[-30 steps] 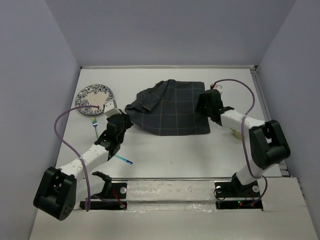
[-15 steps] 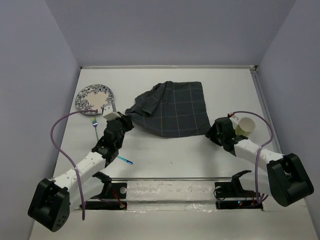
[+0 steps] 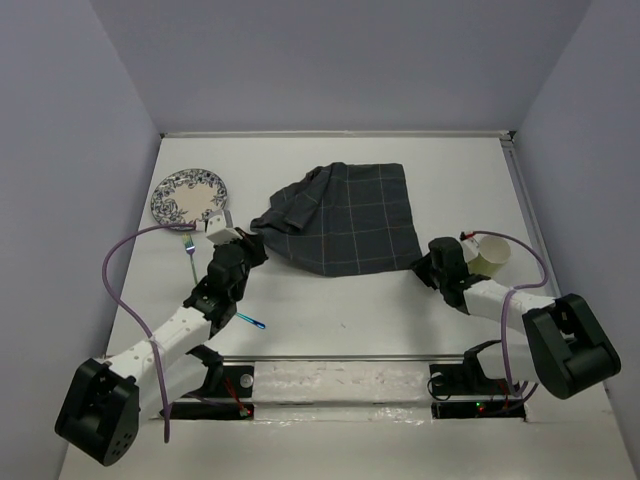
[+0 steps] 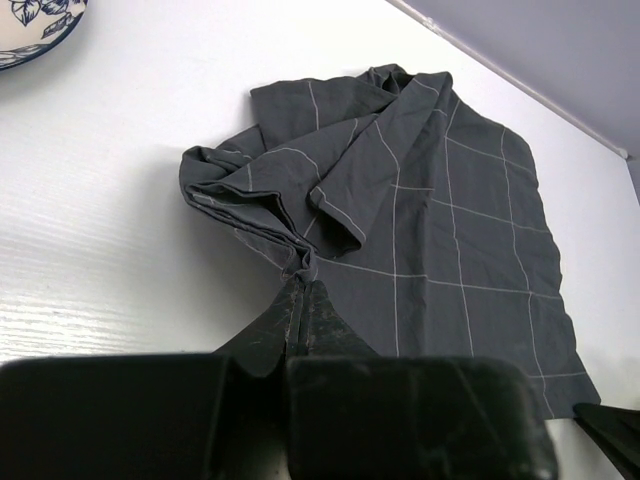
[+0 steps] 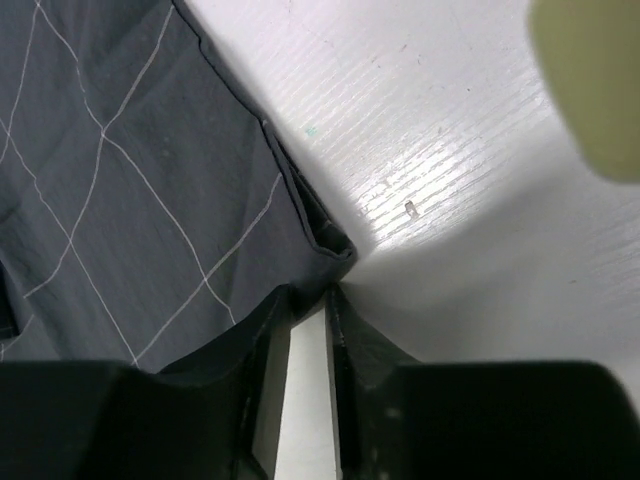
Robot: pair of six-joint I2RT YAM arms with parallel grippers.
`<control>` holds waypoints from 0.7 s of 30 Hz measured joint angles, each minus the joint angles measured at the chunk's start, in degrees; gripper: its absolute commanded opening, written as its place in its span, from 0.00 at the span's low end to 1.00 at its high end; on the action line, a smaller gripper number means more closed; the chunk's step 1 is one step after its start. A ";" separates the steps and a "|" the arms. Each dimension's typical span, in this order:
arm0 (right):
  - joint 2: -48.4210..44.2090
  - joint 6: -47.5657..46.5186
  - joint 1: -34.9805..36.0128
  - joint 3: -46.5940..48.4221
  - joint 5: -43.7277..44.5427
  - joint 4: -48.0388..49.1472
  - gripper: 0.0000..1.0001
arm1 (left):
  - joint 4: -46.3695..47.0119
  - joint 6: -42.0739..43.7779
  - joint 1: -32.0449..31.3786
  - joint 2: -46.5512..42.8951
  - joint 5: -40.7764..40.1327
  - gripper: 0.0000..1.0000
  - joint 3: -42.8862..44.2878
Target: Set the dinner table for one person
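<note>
A dark grey cloth [image 3: 345, 215] with thin pale grid lines lies on the white dinner table [image 3: 340, 300], spread on its right side and bunched on its left. My left gripper [image 3: 250, 245] is shut on the cloth's bunched near-left corner [image 4: 303, 270]. My right gripper [image 3: 425, 268] is at the cloth's near-right corner; in the right wrist view [image 5: 312, 290] its fingers stand nearly shut, with that corner between the tips. A blue-patterned plate [image 3: 188, 196] sits at the far left, with a fork [image 3: 188, 248] beside it. A pale cup [image 3: 492, 252] lies right of the right gripper.
A thin blue utensil [image 3: 250, 321] lies on the table under the left arm. The plate's rim shows at the top left of the left wrist view [image 4: 30, 25]. The cup is a blur at the top right of the right wrist view [image 5: 590, 80]. Grey walls enclose three sides.
My right arm pulled back from over the cloth's right side to its near-right corner, uncovering the cup. The left gripper has stayed at the near-left corner, shifting slightly.
</note>
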 measured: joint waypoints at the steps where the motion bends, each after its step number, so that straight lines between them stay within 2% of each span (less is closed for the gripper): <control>1: 0.00 0.04 0.00 -0.11 0.26 0.17 0.19 | 0.09 0.00 0.00 -0.04 -0.02 0.00 0.00; 4: 0.44 0.13 0.00 -0.20 0.83 0.74 0.10 | 0.15 0.00 -0.02 -0.07 0.00 0.00 0.00; 5: 0.85 0.09 0.00 -0.20 1.18 1.29 0.00 | 0.15 0.00 -0.07 -0.07 -0.02 0.00 0.00; 11: 0.94 -2.82 0.00 -0.09 2.16 2.08 0.00 | -0.55 0.22 -0.44 -0.22 -0.48 0.00 0.74; 18: -16.52 -14.36 0.00 4.90 5.38 -2.40 0.00 | -4.37 0.70 -1.03 -7.13 -1.70 0.00 6.95; 21: -24.90 -19.74 0.00 9.64 6.67 -5.55 0.00 | -7.19 1.60 -1.14 -11.13 -2.60 0.00 13.00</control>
